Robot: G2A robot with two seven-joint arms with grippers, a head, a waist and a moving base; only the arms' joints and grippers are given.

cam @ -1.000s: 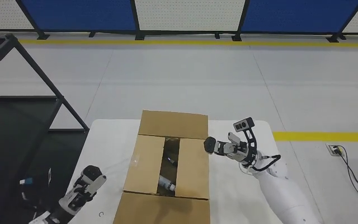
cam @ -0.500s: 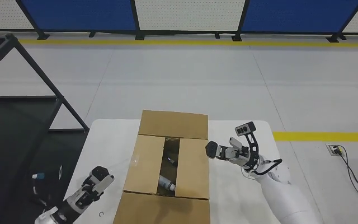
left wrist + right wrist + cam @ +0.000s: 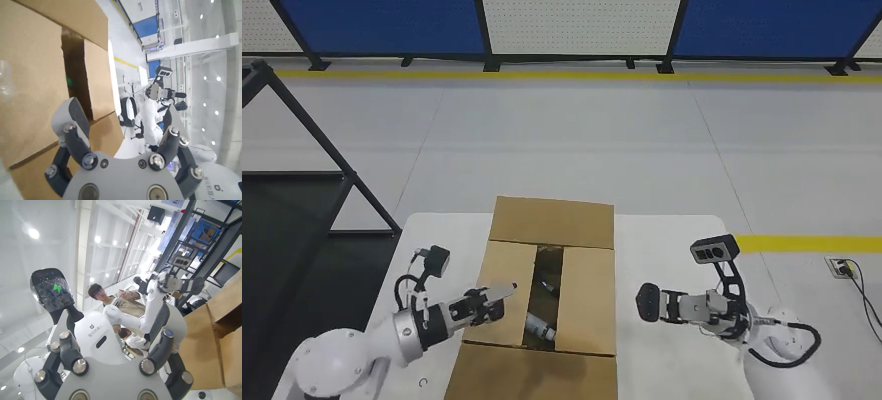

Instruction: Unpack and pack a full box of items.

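Box [image 3: 587,300] long axis fwd-back

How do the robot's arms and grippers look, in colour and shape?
The left arm and right arm have smooth white rounded shells with thin black cables at the wrists. The left gripper has black links, silver screws and pale grey fingers on a grey plate; the right gripper looks alike.
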